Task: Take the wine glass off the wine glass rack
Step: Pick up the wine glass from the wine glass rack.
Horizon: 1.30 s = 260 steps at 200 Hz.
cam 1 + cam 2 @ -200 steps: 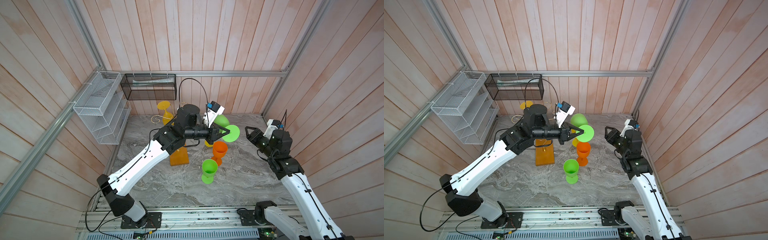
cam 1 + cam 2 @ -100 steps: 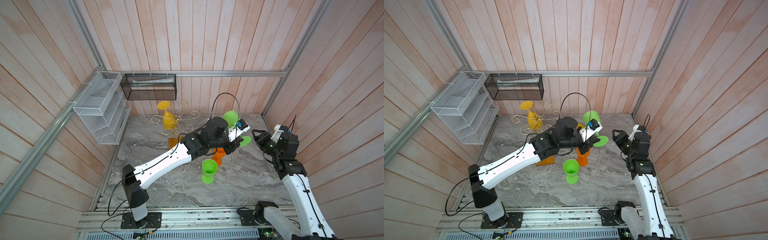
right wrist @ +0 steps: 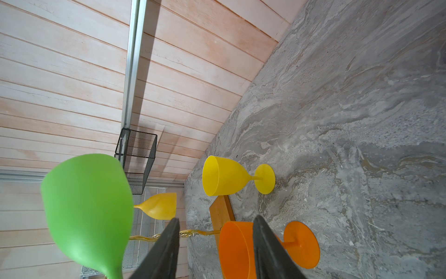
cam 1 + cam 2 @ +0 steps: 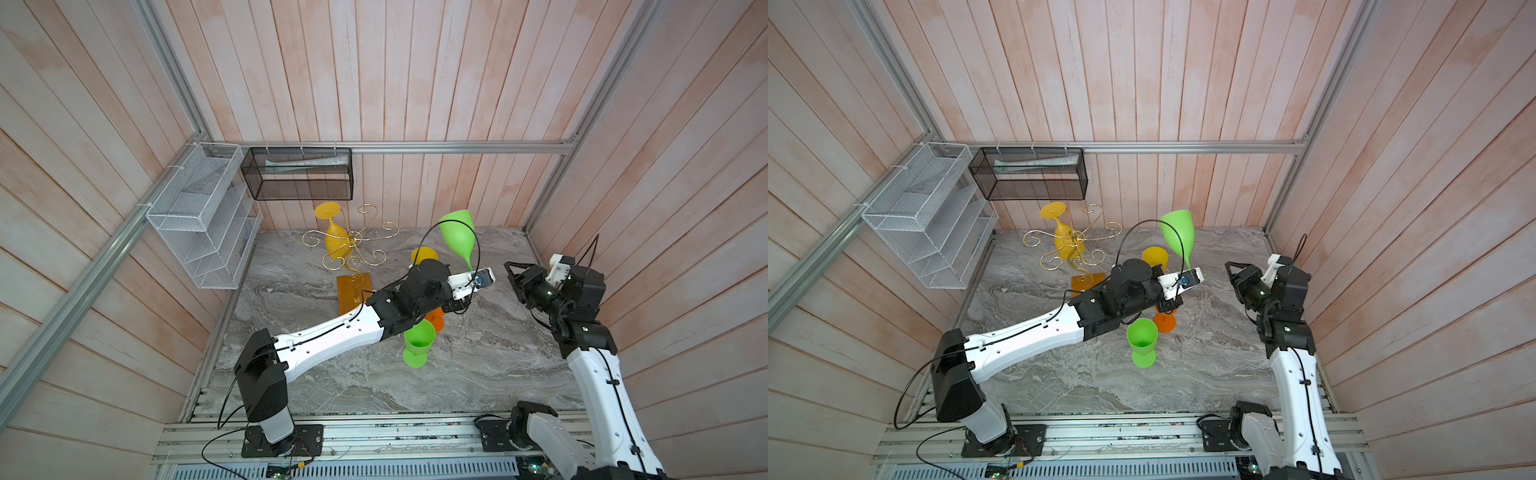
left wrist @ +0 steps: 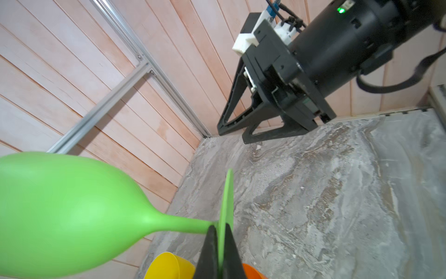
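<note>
Green wine glass [image 4: 457,235] hangs clear of wine glass rack [image 4: 353,245], left jaws pinched shut on its foot edge, right jaws half-open, empty, near; judged best: keep bowl up, lower slowly onto table [image 4: 478,353], avoiding standing orange glass [image 4: 1165,322].

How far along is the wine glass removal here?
Done: the green wine glass is off the wine glass rack. In hand: the left tool is shut on its foot, holding it aloft. Left: likely setting it down; a yellow glass hangs on the rack. The right tool is open, empty.
</note>
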{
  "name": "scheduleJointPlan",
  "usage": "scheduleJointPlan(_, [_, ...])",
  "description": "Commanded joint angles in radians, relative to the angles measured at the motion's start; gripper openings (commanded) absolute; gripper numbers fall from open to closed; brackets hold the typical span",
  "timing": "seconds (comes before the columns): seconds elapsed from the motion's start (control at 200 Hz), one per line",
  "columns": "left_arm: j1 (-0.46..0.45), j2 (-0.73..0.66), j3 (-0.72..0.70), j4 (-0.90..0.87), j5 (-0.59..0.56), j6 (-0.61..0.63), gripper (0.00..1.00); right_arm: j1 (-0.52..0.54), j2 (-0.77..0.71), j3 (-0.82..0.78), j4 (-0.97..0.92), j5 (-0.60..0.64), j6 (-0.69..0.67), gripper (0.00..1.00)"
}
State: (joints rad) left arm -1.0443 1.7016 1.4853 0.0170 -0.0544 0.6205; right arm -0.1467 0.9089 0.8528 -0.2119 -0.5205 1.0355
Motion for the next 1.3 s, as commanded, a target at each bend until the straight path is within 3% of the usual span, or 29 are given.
scheduleJointPlan(0.0, [-0.012,0.006,-0.037,0.174,-0.078,0.178,0.00,-0.007,0.004,0.041,-0.008,-0.047,0.039,0.46])
scheduleJointPlan(0.64, [-0.026,0.138,0.004,0.261,-0.203,0.412,0.00,0.044,0.023,0.077,0.057,-0.137,0.131,0.44])
scheduleJointPlan(1.0, [-0.029,0.183,0.037,0.293,-0.219,0.448,0.00,0.130,0.032,0.061,0.093,-0.087,0.165,0.42])
scheduleJointPlan(1.295, [-0.031,0.189,0.034,0.327,-0.255,0.470,0.00,0.134,0.027,0.051,0.064,-0.042,0.160,0.41])
